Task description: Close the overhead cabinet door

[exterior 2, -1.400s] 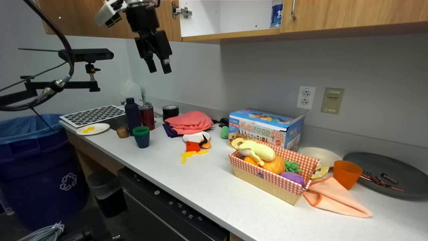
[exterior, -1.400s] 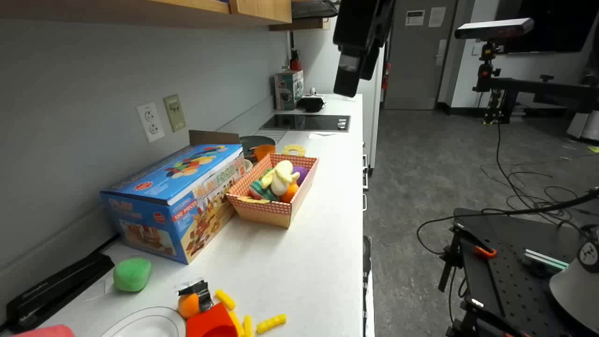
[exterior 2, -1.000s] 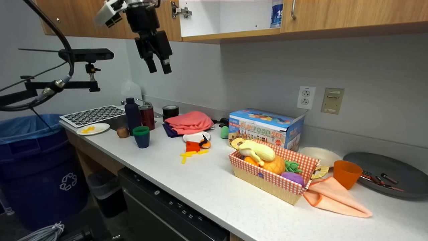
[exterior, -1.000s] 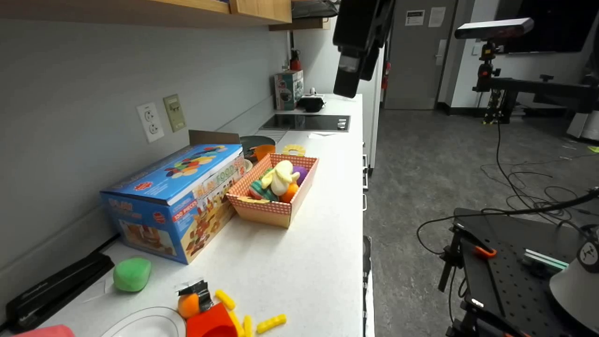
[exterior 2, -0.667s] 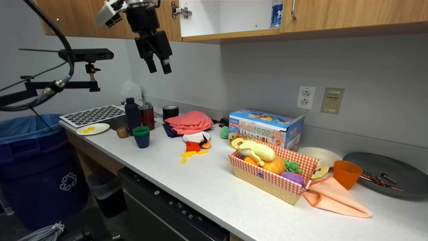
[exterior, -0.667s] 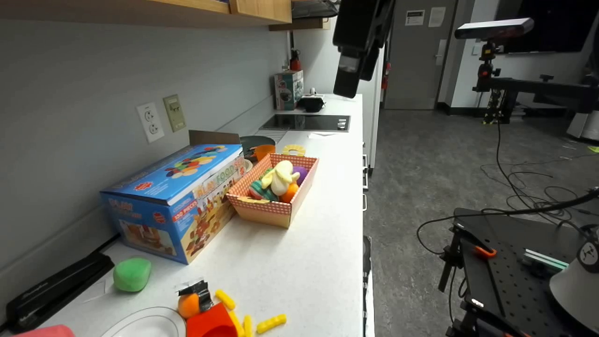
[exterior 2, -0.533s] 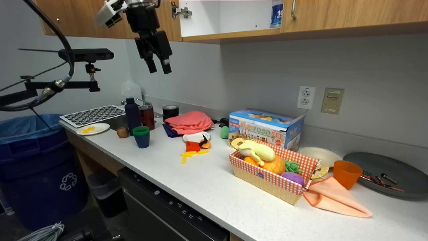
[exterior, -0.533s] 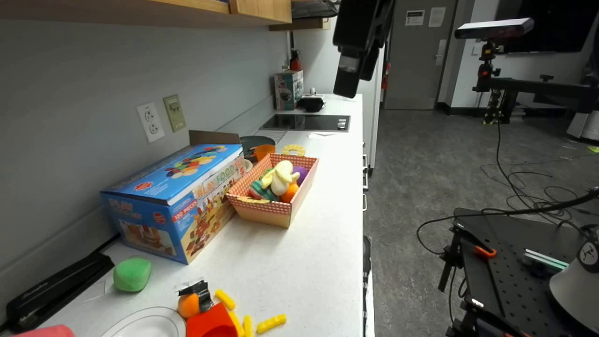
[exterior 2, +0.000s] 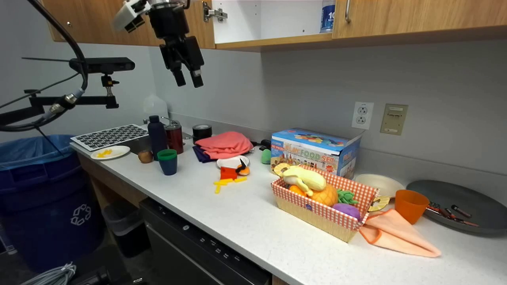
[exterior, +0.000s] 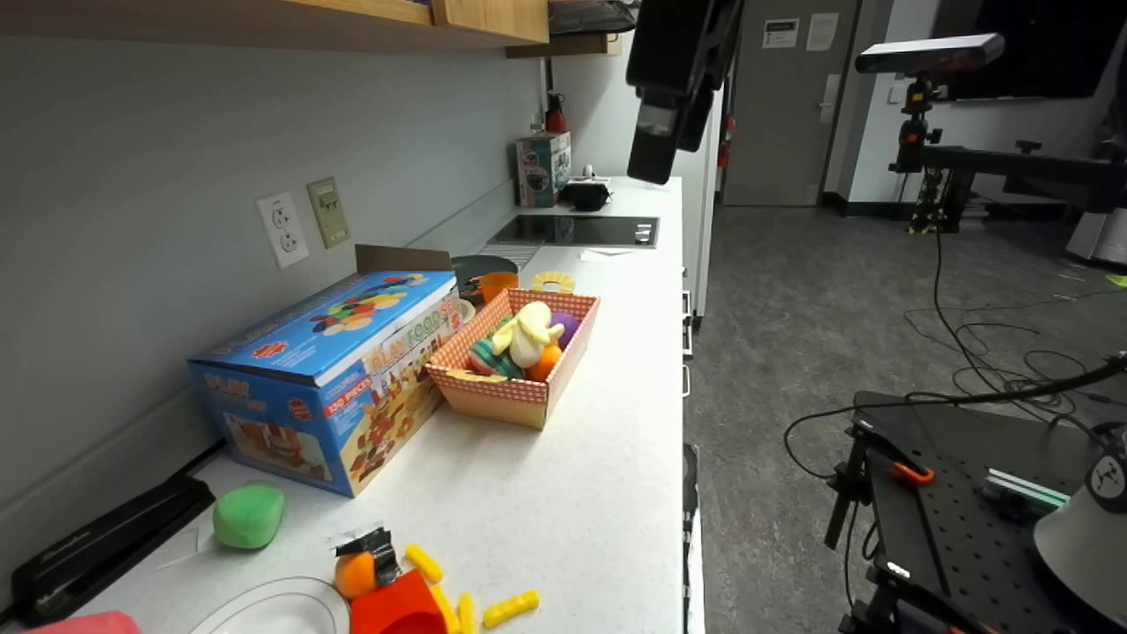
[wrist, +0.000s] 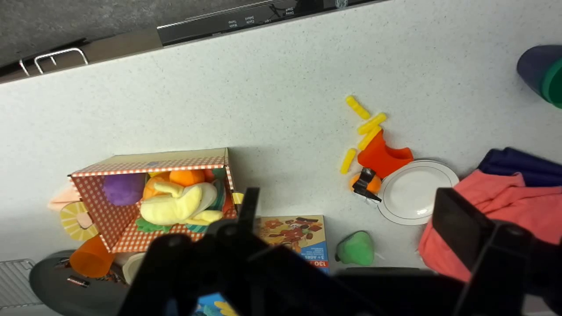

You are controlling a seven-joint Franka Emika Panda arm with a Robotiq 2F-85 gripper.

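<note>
The overhead cabinet door (exterior 2: 87,23) is a wooden panel at the top left in an exterior view. It stands swung open on a metal hinge (exterior 2: 215,14), and the white inside of the cabinet (exterior 2: 281,18) shows. My gripper (exterior 2: 189,81) hangs in front of the open door with its fingertips below the cabinet's lower edge, pointing down. It also shows in an exterior view (exterior: 665,145) beside the cabinet. In the wrist view the gripper (wrist: 347,197) is open and empty, high above the counter. The upper part of the door is out of view.
The neighbouring cabinet door (exterior 2: 420,16) with a metal handle is shut. A blue-labelled container (exterior 2: 327,18) stands inside the cabinet. Below, the counter (exterior 2: 237,213) holds a toy food box (exterior 2: 313,152), a checkered basket (exterior 2: 317,221), cloths and cups. A camera on a stand (exterior 2: 102,65) is at the left.
</note>
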